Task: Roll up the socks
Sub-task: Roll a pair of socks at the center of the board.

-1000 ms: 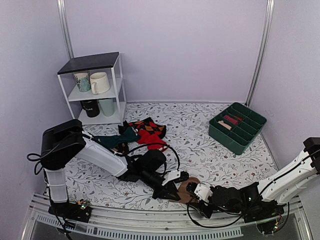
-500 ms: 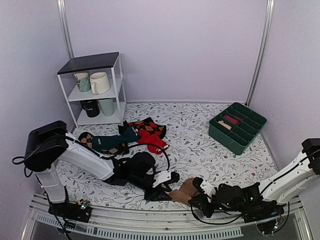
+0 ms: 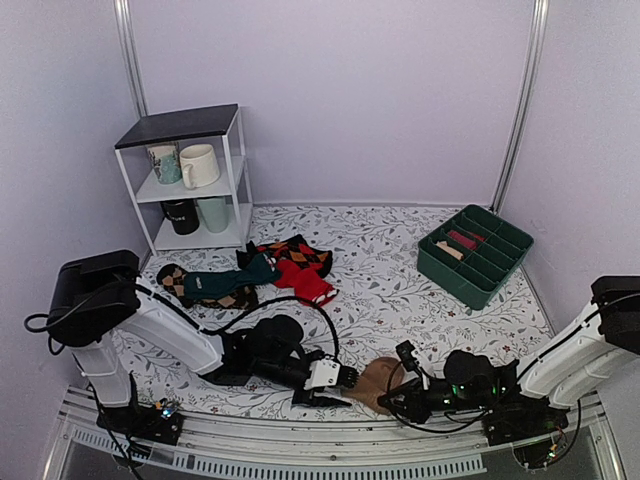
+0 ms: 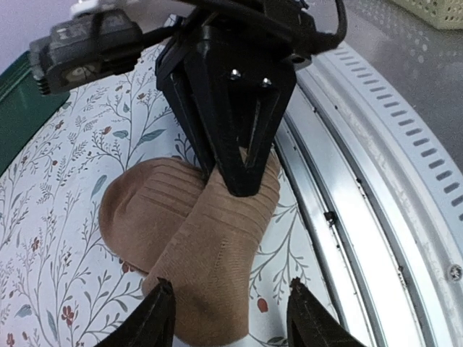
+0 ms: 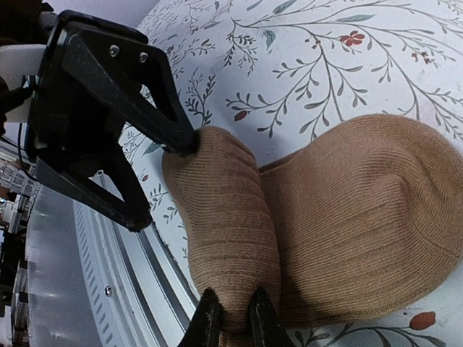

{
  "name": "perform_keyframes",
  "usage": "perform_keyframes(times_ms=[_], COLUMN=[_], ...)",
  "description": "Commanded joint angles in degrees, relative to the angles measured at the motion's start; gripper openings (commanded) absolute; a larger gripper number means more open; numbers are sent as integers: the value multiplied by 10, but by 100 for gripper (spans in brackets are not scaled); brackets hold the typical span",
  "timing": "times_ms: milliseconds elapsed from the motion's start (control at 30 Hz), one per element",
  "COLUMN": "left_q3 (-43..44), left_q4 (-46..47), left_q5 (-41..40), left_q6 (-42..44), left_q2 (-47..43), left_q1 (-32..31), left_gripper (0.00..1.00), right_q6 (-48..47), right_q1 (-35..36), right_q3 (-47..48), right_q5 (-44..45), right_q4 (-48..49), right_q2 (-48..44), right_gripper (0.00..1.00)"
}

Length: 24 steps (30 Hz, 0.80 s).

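**Both grippers meet at the tan socks beside the near rail**

Since half a second ago the left gripper (image 4: 231, 319) has risen a little. It is still low over the flowered cloth (image 3: 390, 290), just left of the socks (image 3: 378, 380). The right arm's wrist has also shifted, and the socks sit a little further right than they did.

The socks lie bunched on the cloth close to the metal rail (image 4: 362, 217), between the two grippers. In the left wrist view one ribbed tan layer lies folded over the other, with a rounded end towards the middle of the table.

The right gripper (image 5: 233, 322) comes in from the right. Its jaws are drawn close together, pinching the top fold of the socks between the tips.

The left gripper's jaws stand spread, one finger on each side of the socks' end. In the right wrist view one of its black fingertips (image 5: 189, 142) touches the fold, while the other is clear of the fabric, over by the rail.

Further back on the cloth lie a red sock (image 3: 303, 278) and dark teal socks (image 3: 225, 283), well apart from the grippers. A green tray (image 3: 440, 262) with compartments stands at the far right. A white shelf (image 3: 180, 125) holding mugs (image 3: 198, 165) stands at the far left.
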Motion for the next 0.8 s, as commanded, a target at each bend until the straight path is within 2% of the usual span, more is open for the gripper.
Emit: perform_keyframes(times_ms=[0, 333, 600, 767], left_q3=[26, 50, 73, 82], left_q4=[34, 32, -49, -100], left_q5=[13, 15, 10, -20], left_q6=[40, 50, 69, 71], left_q2=[25, 68, 82, 89], left_q1=[-9, -9, -16, -22], left_gripper=[53, 53, 54, 52], right_q6=[30, 23, 23, 16], right_q1=[-5, -12, -21, -29], right_q3=[-18, -11, -16, -16], right_q5=[-60, -80, -86, -96], right_q4=[-64, -45, -47, -48], right_q2=[55, 86, 82, 81], right_gripper=[3, 3, 3, 3])
